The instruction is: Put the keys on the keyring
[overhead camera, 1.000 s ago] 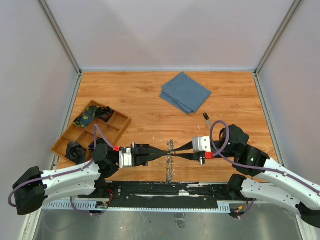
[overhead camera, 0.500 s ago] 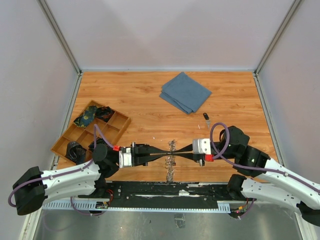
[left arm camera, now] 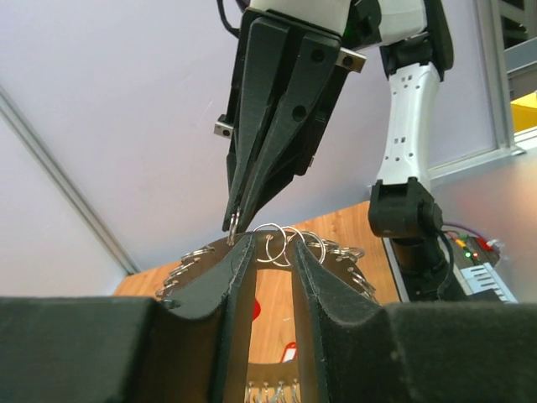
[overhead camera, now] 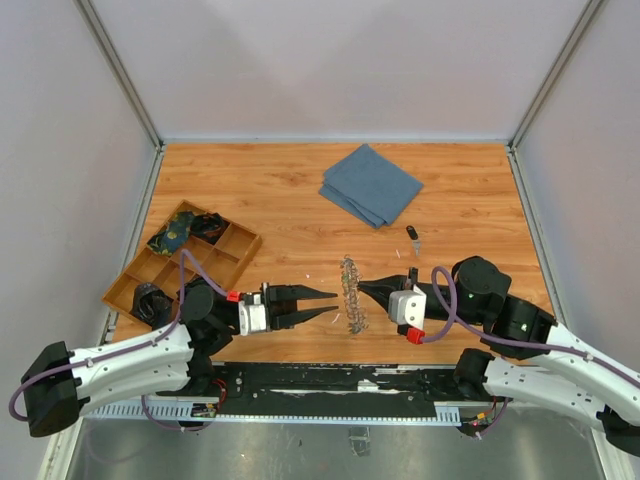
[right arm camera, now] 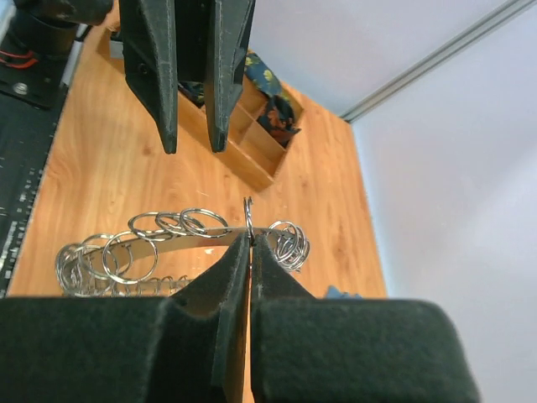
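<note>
The keyring (overhead camera: 350, 295), a silvery band hung with many small split rings, stands on edge between my two grippers. My right gripper (overhead camera: 361, 287) is shut on it; in the right wrist view the pads (right arm camera: 239, 260) pinch the band at one upright split ring of the keyring (right arm camera: 176, 238). My left gripper (overhead camera: 331, 303) is open just left of the ring, not touching it. Seen from the left wrist, the keyring (left arm camera: 281, 239) lies just beyond the parted fingertips (left arm camera: 239, 252). One black-headed key (overhead camera: 413, 238) lies on the table behind the right gripper.
A wooden compartment tray (overhead camera: 236, 246) with dark items sits at the left. A folded blue cloth (overhead camera: 370, 183) lies at the back centre. The black rail (overhead camera: 300, 380) runs along the near edge by the arm bases.
My left gripper has let go of the keyring and opened. My right gripper has shut on the ring and carried it slightly away from the near edge.
</note>
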You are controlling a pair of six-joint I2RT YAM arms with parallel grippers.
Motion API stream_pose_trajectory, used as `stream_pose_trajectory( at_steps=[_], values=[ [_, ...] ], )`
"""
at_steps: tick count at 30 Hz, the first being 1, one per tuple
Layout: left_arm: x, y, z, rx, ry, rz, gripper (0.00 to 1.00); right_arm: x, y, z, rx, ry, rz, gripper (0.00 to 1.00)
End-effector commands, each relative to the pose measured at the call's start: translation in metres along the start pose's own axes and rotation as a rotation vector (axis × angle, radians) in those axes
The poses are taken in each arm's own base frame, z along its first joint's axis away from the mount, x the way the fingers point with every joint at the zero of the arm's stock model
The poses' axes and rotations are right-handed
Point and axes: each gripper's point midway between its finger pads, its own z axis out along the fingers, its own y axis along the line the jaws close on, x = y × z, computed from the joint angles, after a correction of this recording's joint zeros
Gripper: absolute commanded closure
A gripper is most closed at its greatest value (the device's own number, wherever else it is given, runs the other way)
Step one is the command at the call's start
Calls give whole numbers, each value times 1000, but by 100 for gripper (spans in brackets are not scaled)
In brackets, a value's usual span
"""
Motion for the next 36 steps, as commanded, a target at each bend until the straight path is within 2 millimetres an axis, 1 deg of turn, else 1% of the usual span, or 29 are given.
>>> stream_pose_trajectory(
  at_steps=[1,7,12,17,22,24,29,33,35,36],
  values=[
    [-7,13,7,-21,22,59,71,-17,-21,-6,74,-31,-164,100],
    [0,27,10,-78,63,103,71,-14,-19,-2,58,-12,-160,100],
    [10,28,17,-78,115,126,68,-14,-19,-1,58,-5,-160,100],
    [13,30,21,-98,140,138,66,-14,-17,3,45,-1,-159,100],
    [15,34,21,-122,156,147,67,-14,-14,3,36,0,-161,100],
    [15,35,21,-129,159,148,68,-15,-14,3,36,0,-165,100],
    [16,36,22,-126,172,151,78,-15,-13,3,33,2,-175,100],
    [19,36,23,-123,187,149,83,-16,-12,4,31,0,-175,100],
    [20,36,23,-121,194,148,87,-17,-12,4,30,-2,-176,100],
    [21,36,23,-122,198,148,90,-18,-11,3,31,-3,-177,100]
  ],
)
